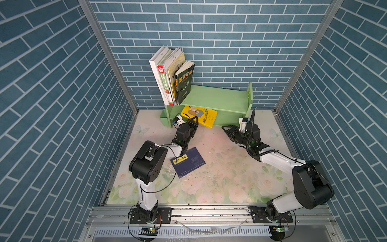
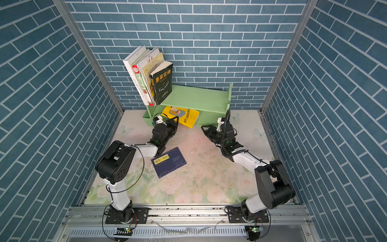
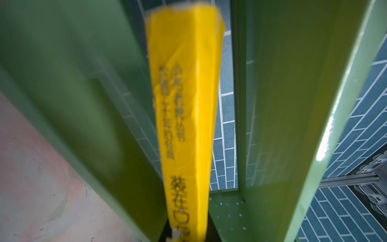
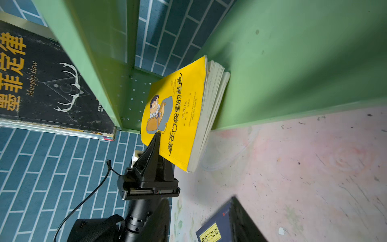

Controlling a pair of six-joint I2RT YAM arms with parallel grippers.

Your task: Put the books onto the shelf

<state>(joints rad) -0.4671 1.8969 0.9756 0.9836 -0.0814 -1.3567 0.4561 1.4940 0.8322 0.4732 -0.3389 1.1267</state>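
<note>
Left end effector (image 4: 157,136) clamps the near corner of the bright yellow book (image 1: 202,116), half inside the lower tier of the shelf (image 1: 219,98), long axis slanting deeper in; right end effector (image 1: 225,127), near the shelf's right end, state unclear

light: bright, even, from above | shadows: soft, faint | glare: white streak down shelf (image 3: 326,138) edge | blur: yellow book (image 3: 184,117) spine out of focus, left wrist view | edges: brick walls (image 1: 41,104) bow in both top views

Shelf (image 1: 217,97) top free right of black book (image 1: 184,83); yellow book (image 1: 206,117) fills lower tier's left
</note>
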